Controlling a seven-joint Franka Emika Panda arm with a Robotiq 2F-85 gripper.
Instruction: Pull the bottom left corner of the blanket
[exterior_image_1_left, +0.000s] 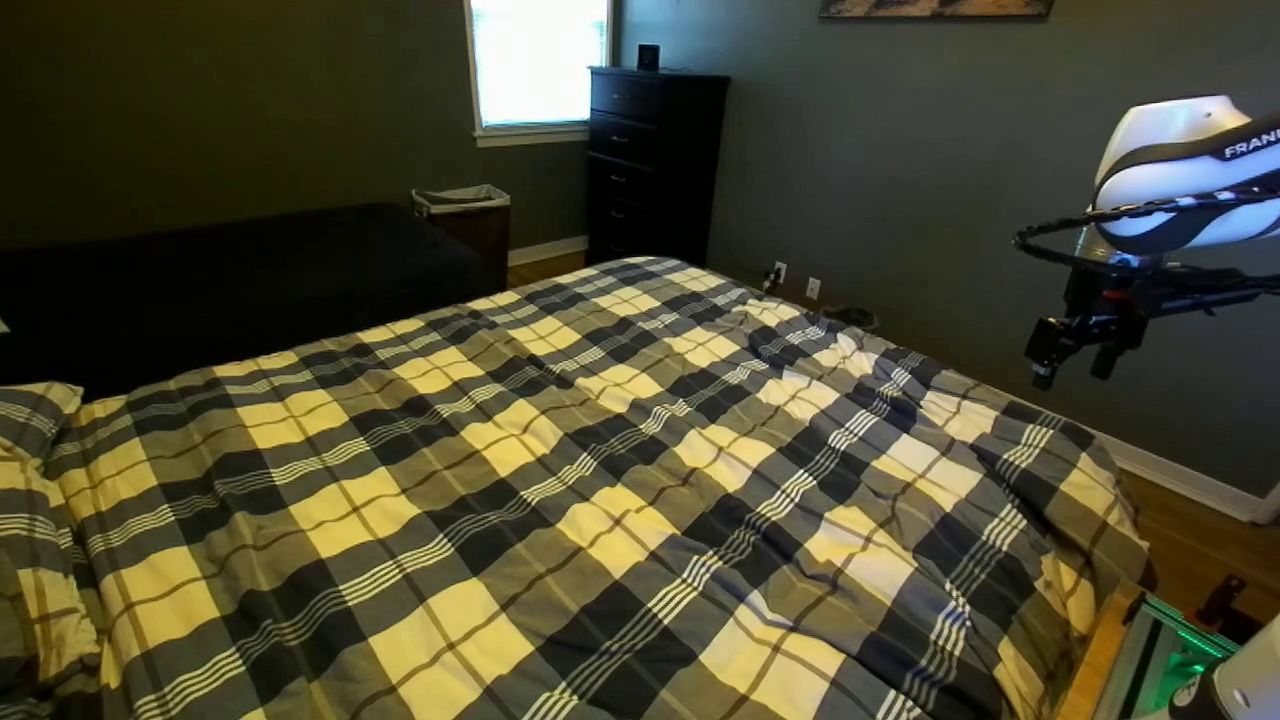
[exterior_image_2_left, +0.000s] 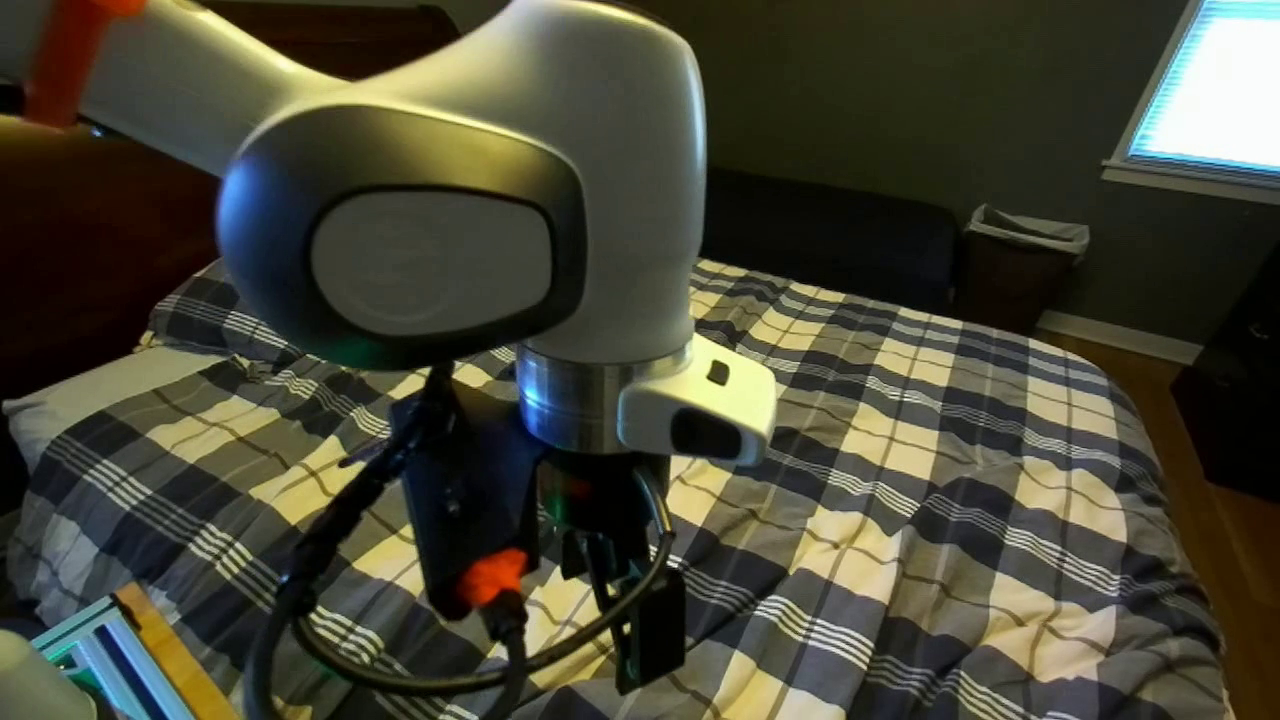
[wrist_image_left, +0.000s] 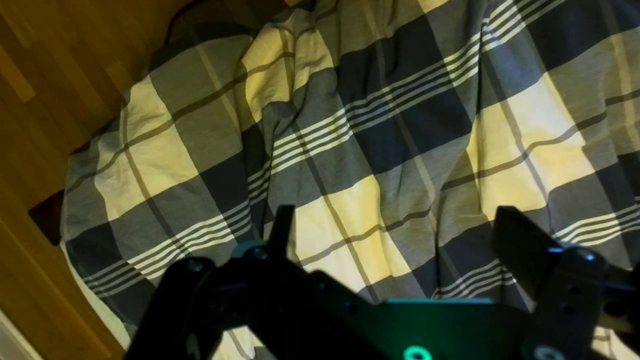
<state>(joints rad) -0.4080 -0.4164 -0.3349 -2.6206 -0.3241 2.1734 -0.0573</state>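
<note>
The plaid blanket (exterior_image_1_left: 560, 480), checked in black, grey and cream-yellow, is spread over the bed with wrinkles toward the foot end. It shows in both exterior views (exterior_image_2_left: 860, 520) and fills most of the wrist view (wrist_image_left: 350, 165). Its draped corner area (wrist_image_left: 115, 200) hangs over the floor at the left of the wrist view; a pointed tip is not clearly visible. My gripper (wrist_image_left: 396, 209) is open and empty, with its fingers wide apart. In an exterior view the gripper (exterior_image_1_left: 1073, 374) hangs in the air above the bed's foot-end edge, apart from the fabric.
A wooden floor (wrist_image_left: 55, 95) borders the bed. The robot's base frame (exterior_image_1_left: 1140, 650) stands against the bedside. A dark dresser (exterior_image_1_left: 655, 165), a lined hamper (exterior_image_1_left: 465, 215) and a dark couch-like piece (exterior_image_1_left: 230, 280) stand beyond the bed. A pale sheet or pillow (exterior_image_2_left: 110, 385) shows at the head end.
</note>
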